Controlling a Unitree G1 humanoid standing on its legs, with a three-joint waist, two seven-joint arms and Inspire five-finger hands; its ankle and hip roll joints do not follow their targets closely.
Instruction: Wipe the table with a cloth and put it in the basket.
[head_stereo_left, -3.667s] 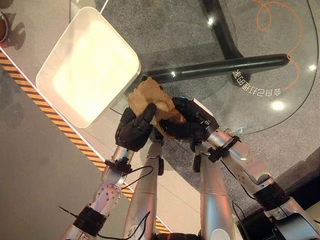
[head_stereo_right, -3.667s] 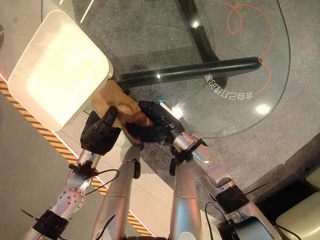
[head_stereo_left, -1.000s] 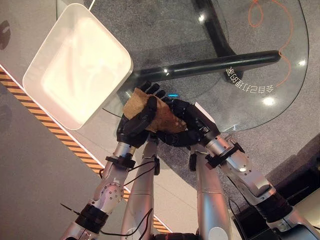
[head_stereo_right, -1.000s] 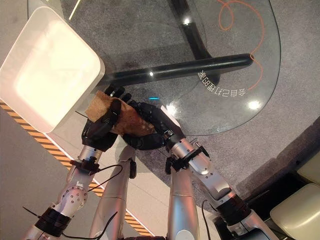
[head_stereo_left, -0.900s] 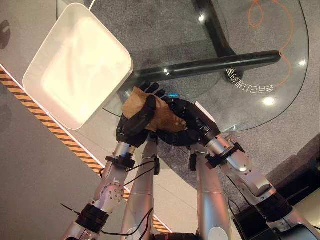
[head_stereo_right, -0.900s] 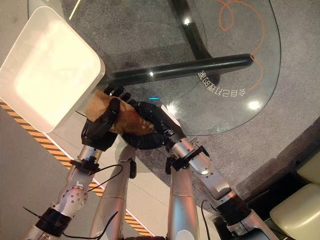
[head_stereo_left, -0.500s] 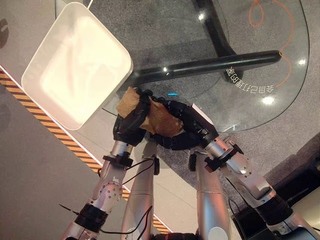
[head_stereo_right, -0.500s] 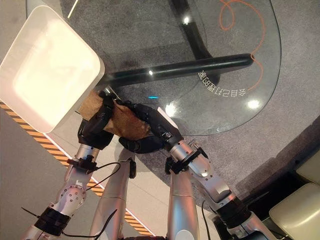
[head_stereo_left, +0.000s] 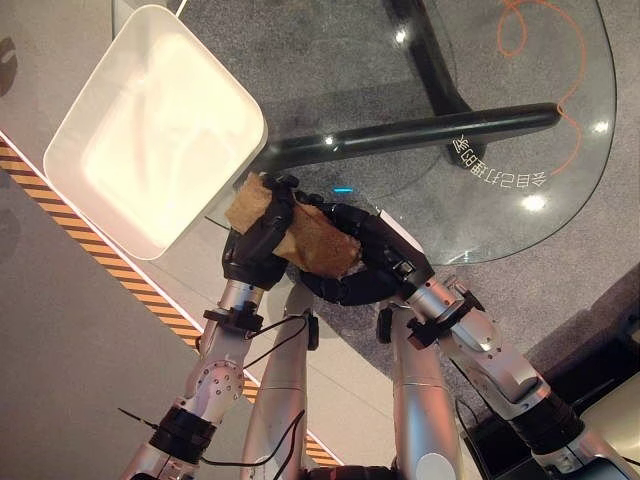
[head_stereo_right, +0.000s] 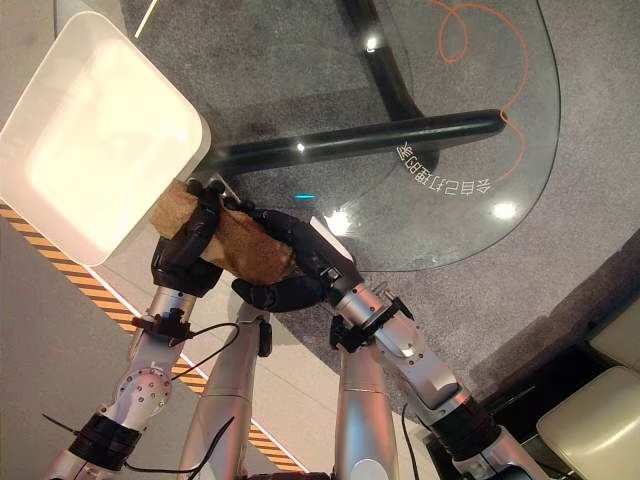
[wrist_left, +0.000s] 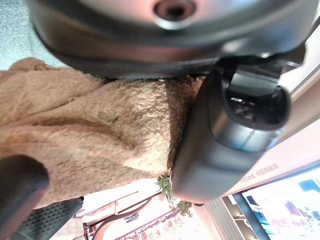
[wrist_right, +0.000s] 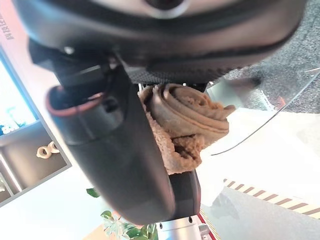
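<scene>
We've got both hands on it: our left hand (head_stereo_left: 255, 245) has fingers and thumb curled over the brown cloth (head_stereo_left: 305, 238), and our right hand (head_stereo_left: 375, 265) curls up around the same bundle from the other side, so the cloth is bunched between the two. The left wrist view shows the fuzzy cloth (wrist_left: 85, 145) pressed against the palm; the right wrist view shows a rolled fold of it (wrist_right: 187, 117) tucked behind the thumb.

Now the relation that counts: the white basket (head_stereo_left: 75, 195) lies just beyond our left hand, up and to the left, its near corner almost touching the cloth's outer tip. The bundle's long axis runs from that corner back toward our right hand. So the left hand is the nearer one, and we judge it the natural carrier for the drop.

Under us is the glass table (head_stereo_left: 590, 170), the dark bar of its base (head_stereo_left: 420, 133) showing through. Beyond, grey carpet (head_stereo_left: 300, 60), and a striped floor line (head_stereo_left: 130, 275) passing below the basket.
</scene>
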